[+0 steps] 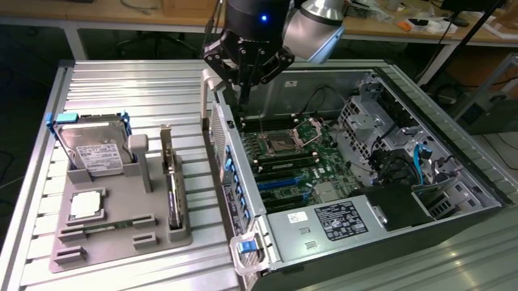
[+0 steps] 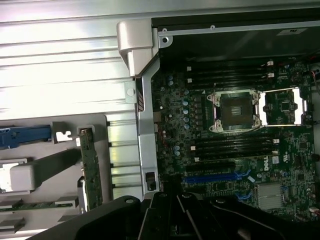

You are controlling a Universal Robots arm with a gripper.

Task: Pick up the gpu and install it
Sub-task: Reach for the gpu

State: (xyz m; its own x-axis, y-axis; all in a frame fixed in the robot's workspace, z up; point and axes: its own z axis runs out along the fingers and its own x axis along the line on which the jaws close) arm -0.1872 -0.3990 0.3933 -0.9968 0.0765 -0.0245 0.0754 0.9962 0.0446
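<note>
Dark end effector point(image 2: 172, 207) housing sits right under my wrist camera, jaws pressed together on nothing. From the exterior view I have it hanging over the left wall of the open computer case point(image 1: 233, 176).

Now the gpu point(image 1: 171, 188): it stands on edge in a slot of the grey holder point(image 1: 121, 239), on the exterior view's left of the case and well apart from my tool. I reckon it's light and stiff but fragile, a bare board with small parts on its faces and probably contacts along the buried edge. I'd pinch across the thin faces at the exposed top edge, around mid-length, clear of the silver bracket point(image 1: 166, 140).

Sharing the holder are a hard drive point(image 1: 96, 154) with a white label and a square chip point(image 1: 85, 206). Everything rides on a ribbed, shiny metal counter point(image 1: 130, 91), which looks slippery to me. Inside the case I see the motherboard point(image 1: 287, 154) and its blue slots point(image 1: 279, 182), tight quarters. Behind, wooden benches point(image 1: 113, 12) with cables and clutter
</note>
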